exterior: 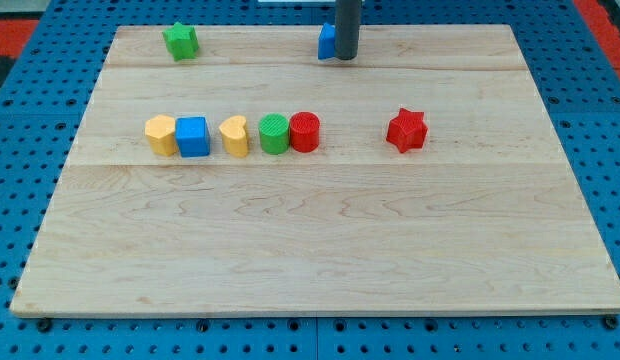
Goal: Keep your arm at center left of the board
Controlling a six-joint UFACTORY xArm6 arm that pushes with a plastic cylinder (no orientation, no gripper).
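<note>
The rod stands upright at the board's (320, 250) top edge, my tip (345, 57) touching or just beside a blue block (327, 42), grasping nothing. The move to centre left appears not yet begun. That spot lies left of the yellow block (161, 134) heading the row; the tip must travel down-left, passing well below the green star (180, 40).

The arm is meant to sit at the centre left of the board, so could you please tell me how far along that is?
Nothing looks done yet. My tip is at the view's top, right of the middle, against a blue block it partly hides. Left to do: cross to the board's centre left, near the yellow block that starts the row with the blue cube. The green star lies at the top left.
</note>
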